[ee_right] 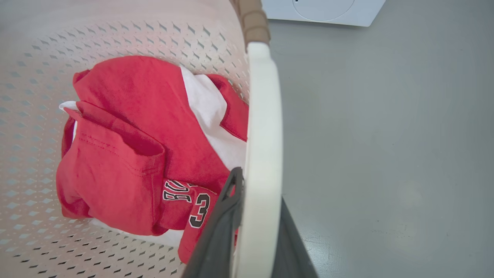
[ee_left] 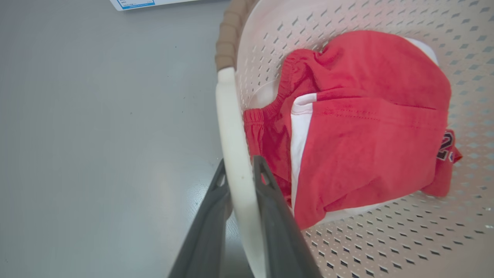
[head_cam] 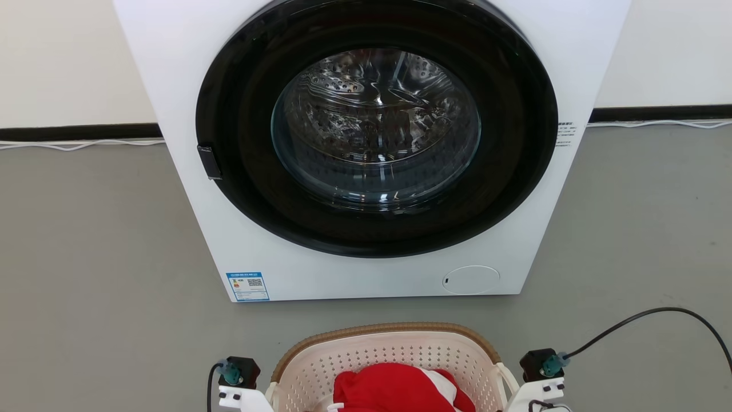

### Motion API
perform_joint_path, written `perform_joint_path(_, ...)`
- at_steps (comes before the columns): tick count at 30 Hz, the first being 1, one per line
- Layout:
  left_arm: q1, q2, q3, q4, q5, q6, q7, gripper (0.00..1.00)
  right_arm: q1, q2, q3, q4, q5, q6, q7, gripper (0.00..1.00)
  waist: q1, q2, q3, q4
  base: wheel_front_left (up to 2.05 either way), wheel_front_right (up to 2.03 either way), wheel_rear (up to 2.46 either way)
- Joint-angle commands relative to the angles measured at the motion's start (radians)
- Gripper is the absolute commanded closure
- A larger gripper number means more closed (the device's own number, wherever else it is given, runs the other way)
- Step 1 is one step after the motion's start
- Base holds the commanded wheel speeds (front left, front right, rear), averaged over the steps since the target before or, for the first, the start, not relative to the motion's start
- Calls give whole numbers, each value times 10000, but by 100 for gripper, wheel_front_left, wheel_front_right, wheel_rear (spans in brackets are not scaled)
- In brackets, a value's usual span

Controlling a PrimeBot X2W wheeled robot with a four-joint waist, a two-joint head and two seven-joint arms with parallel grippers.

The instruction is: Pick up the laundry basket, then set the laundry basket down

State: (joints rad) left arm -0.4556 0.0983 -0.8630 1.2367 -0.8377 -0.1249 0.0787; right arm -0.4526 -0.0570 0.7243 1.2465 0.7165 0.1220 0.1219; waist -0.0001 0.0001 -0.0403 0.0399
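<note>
I counted one washer (head_cam: 372, 149) with one blue label (head_cam: 247, 286), and one basket (head_cam: 389, 350). The basket had two handles (ee_left: 230, 127) and one bundle (ee_left: 366, 116) of red-and-white clothes. There were two claws, the left claw (ee_left: 240, 165) and the right claw (ee_right: 259, 187), and two black cables (head_cam: 646, 313).

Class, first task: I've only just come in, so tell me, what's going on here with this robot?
A two-armed robot faces a washing machine. Its left gripper clamps the left handle of a laundry basket, and its right gripper clamps the right handle, one finger either side of each. Red and white clothes lie in the basket. Whether it is off the floor yet cannot be told.
</note>
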Motion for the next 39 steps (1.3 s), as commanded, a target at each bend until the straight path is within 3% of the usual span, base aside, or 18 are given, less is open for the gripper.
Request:
perform_joint_path(1, -202, 292, 110, -31, -9, -57, -139, 100, -339, 68, 243, -138, 28, 87, -191, 100, 1, -1, 0, -5, 0, 0, 0)
perform_joint_path(19, -686, 366, 157, 224, -312, 35, -804, 100, -577, 63, 758, -217, 322, 87, -1162, 100, 1, -1, 633, 56, 0, 0, 0)
perform_joint_path(28, -1801, 477, 268, 238, -238, 168, -1804, 100, -1433, -43, 997, -315, 189, 87, -2353, 100, 1, -1, 2322, 186, 0, 0, 0)
perform_joint_path(39, -3201, 565, 178, 282, 15, 236, -2591, 100, -2805, -209, 1234, -118, 59, 87, -3051, 100, 1, -1, 4809, 350, 0, 0, 0)
